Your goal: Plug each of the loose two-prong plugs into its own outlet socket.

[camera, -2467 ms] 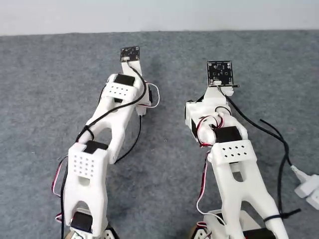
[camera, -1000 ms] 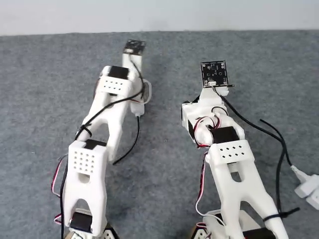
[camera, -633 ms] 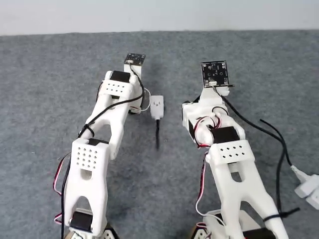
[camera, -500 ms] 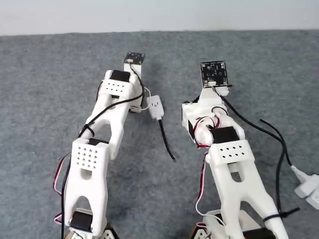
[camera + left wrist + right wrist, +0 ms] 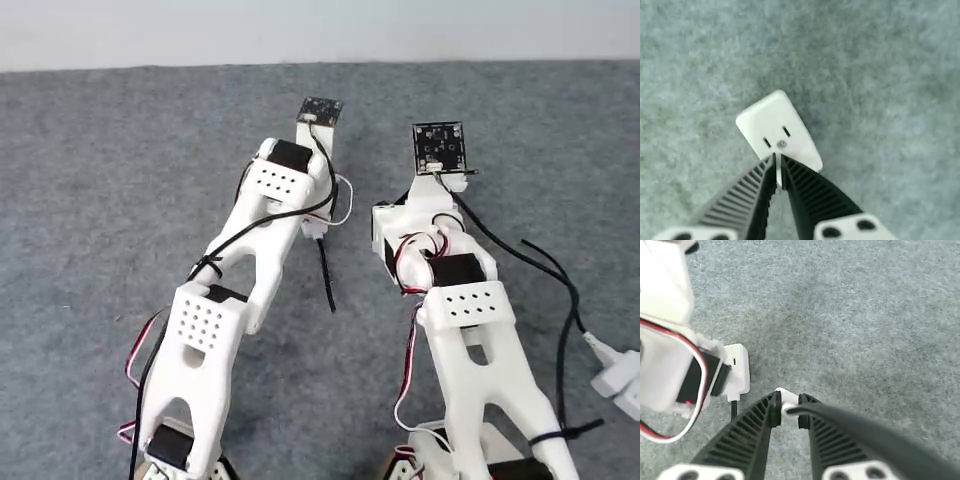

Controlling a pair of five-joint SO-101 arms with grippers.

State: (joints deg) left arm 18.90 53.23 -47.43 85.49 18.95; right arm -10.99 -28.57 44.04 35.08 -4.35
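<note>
Setting: a robotics test bench, lab-type. Evidence: a grey felt-like mat (image 5: 90,200) covers the work surface, with a plain pale wall (image 5: 320,30) along the mat's far edge. On the mat stand two white printed arms (image 5: 255,240) with exposed servo wiring (image 5: 410,265) and bare camera boards (image 5: 440,147). Loose black cables (image 5: 560,290) trail over the mat's right side.

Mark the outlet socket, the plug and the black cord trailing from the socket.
outlet socket (image 5: 775,127), left wrist view, slotted white face.
plug (image 5: 785,401), right wrist view, its white body.
black cord (image 5: 325,275), high view, mid-length on the carpet.
</note>
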